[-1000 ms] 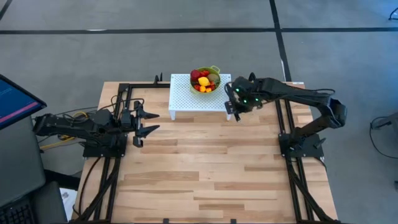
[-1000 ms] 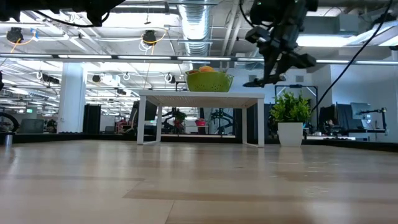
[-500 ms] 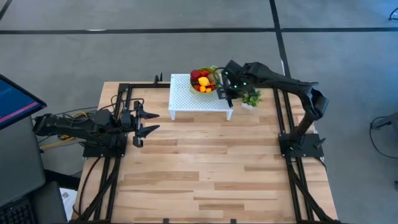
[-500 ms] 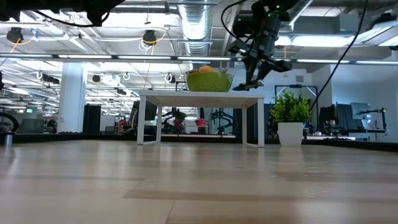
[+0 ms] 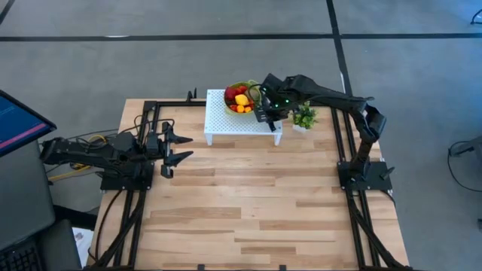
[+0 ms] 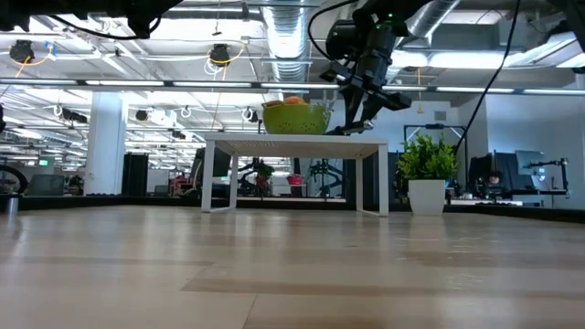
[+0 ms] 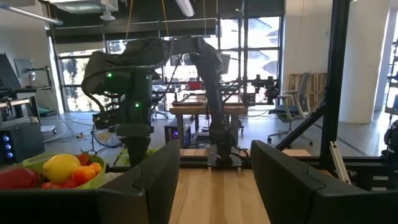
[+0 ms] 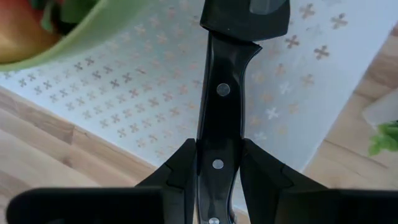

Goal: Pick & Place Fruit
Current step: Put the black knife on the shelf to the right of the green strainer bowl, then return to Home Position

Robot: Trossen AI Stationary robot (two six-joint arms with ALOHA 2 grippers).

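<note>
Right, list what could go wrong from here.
1. The right gripper is shut on the black knife beside the green bowl, which sits near the white stand's far edge; a shove could tip it off.
2. The fruit is heaped high, so a knock could spill pieces.
3. The potted plant stands just under the right arm and may get clipped.

We record four viewpoints. The high camera looks down at a slant on the whole pale wooden plank surface (image 5: pixel 248 196) from well above. The low camera sits at surface height, facing level toward the small white perforated stand (image 6: pixel 294 141) and the room behind. The left wrist camera faces across the surface from afar. The right wrist camera looks closely down onto the stand. All four share that stand.
</note>
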